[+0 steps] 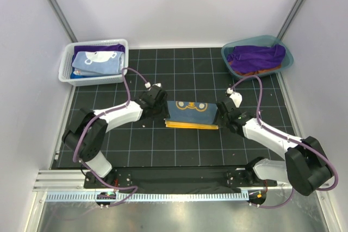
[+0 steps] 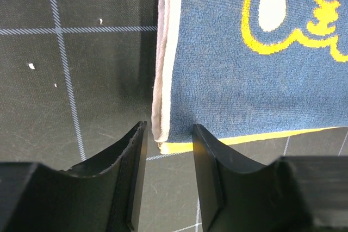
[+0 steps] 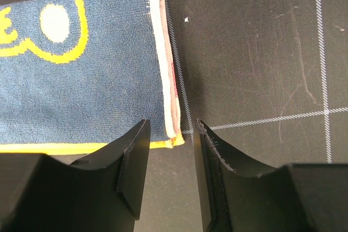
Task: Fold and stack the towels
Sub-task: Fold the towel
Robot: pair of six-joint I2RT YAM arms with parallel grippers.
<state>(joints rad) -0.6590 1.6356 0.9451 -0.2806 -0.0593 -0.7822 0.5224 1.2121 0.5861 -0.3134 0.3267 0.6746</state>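
A folded navy towel (image 1: 190,111) with a yellow pattern and a yellow edge lies flat at the middle of the black grid mat. My left gripper (image 1: 161,110) is at its left end and my right gripper (image 1: 222,113) at its right end. In the left wrist view the towel (image 2: 244,80) shows its near-left corner between the open jaws of the left gripper (image 2: 169,134). In the right wrist view the towel's (image 3: 81,91) near-right corner sits at the tips of the right gripper (image 3: 171,131), also open.
A white mesh basket (image 1: 65,74) at the back left holds folded towels, light blue (image 1: 97,61) over purple. A teal tub (image 1: 288,58) at the back right holds a crumpled purple towel (image 1: 256,55) over something orange. White walls close in both sides.
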